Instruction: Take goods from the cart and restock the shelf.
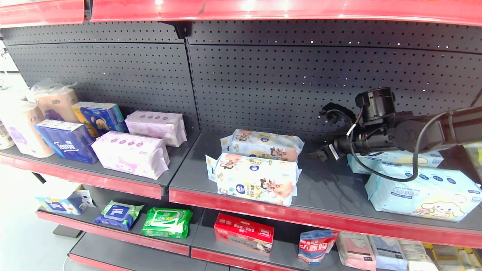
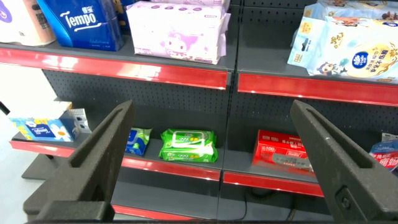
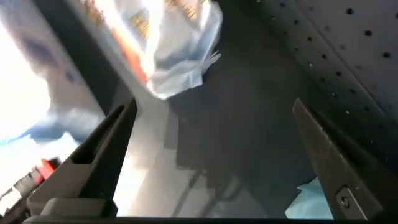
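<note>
Right wrist view: right gripper (image 3: 212, 109) spread wide, nothing between its fingers, over the dark shelf (image 3: 249, 143); one of the cartoon-print packs (image 3: 155, 37) is blurred beyond it. Head view puts that arm between the cartoon-print packs and the pale-blue packs (image 1: 421, 192), the rear pale-blue one partly hidden behind the arm, the gripper itself dark on dark and hard to make out. Left gripper (image 2: 211, 109) likewise spread and empty, facing the lower shelves (image 2: 174, 167), where a green pack (image 2: 188, 145) lies.

The shelf (image 1: 327, 188) and its perforated back panel (image 1: 282, 75) look like matt dark metal; the red front strips (image 1: 196, 199) are glossy. The tissue packs (image 1: 256, 178) have shiny, wrinkled plastic film
</note>
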Robot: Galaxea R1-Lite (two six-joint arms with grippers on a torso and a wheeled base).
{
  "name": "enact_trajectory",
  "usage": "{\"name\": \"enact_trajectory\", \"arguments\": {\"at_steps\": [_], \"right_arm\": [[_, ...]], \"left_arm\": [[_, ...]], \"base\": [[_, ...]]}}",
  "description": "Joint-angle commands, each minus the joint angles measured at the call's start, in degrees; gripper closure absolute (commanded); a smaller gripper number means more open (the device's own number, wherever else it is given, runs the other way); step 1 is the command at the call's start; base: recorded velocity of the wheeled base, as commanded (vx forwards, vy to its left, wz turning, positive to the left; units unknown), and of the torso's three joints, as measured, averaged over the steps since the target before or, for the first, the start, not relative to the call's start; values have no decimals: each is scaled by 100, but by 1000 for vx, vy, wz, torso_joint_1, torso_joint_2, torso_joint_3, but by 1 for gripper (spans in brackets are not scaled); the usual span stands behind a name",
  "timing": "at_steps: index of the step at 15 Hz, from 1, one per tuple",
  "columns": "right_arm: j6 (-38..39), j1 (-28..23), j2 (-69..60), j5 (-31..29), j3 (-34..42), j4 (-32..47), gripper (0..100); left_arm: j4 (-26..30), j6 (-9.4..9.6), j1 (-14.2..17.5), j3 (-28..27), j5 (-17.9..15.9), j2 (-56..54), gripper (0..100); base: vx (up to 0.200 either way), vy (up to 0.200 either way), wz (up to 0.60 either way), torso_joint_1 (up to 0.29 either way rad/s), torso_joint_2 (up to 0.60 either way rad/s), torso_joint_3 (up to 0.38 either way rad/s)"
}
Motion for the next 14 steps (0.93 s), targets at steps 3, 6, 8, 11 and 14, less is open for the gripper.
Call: {"name": "enact_trajectory", "arguments": {"at_steps": [3, 6, 8, 11, 14], "right_arm": [[50, 24, -8, -284, 18, -48, 0], [164, 15, 53, -689, 0, -294, 0], [173, -3, 106, -803, -18, -382, 0], [173, -11, 220, -1067, -18, -637, 0], [173, -3, 317, -1304, -9, -866, 0]], "left_arm": [[0, 0, -1, 0, -2, 5, 0], [0, 0, -1, 0, -2, 5, 0], [0, 0, -1, 0, -2, 5, 0], [0, 0, -1, 0, -2, 5, 0], [0, 0, -1, 0, -2, 5, 0]], "base": [[0, 0, 0, 0, 0, 0], [0, 0, 0, 0, 0, 0], [0, 0, 0, 0, 0, 0], [0, 0, 0, 0, 0, 0], [0, 0, 0, 0, 0, 0]]}}
